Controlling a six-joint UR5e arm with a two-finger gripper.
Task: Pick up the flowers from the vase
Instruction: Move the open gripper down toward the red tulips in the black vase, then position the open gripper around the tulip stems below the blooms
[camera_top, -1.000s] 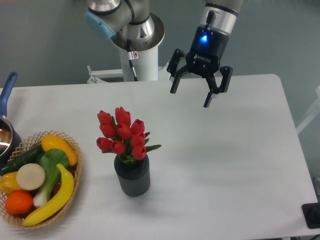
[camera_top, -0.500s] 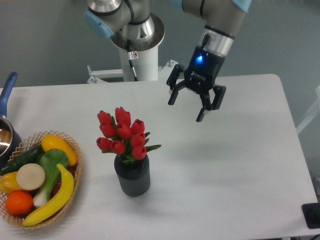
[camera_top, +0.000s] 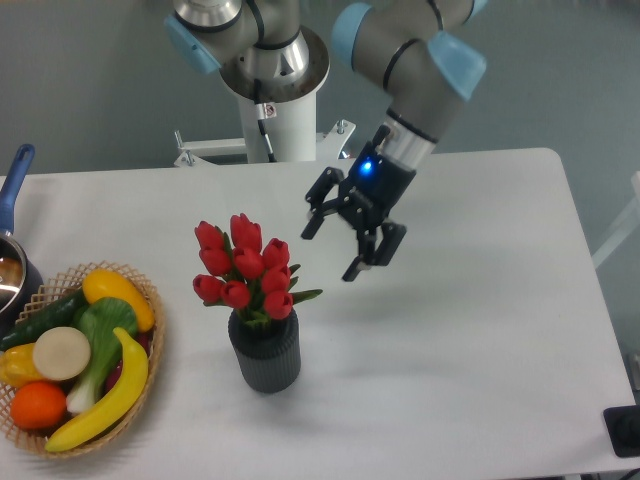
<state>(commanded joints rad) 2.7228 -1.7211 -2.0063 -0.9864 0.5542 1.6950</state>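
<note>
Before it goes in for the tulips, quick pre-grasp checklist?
1. Gripper open: ok, fingers spread.
2. Gripper empty: ok.
3. Red tulips seated upright in the ribbed grey vase: ok.
4. Path from gripper to tulips free: ok, only bare white table between them.
5. Fruit basket apart from the vase: ok, gap visible.
6. Fingers aligned with the stems: not ok, gripper is tilted, up and right of the blooms.

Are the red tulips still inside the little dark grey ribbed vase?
Yes. The red tulips stand upright in the dark grey ribbed vase, and the open black two-finger gripper is beside them, not touching.
</note>
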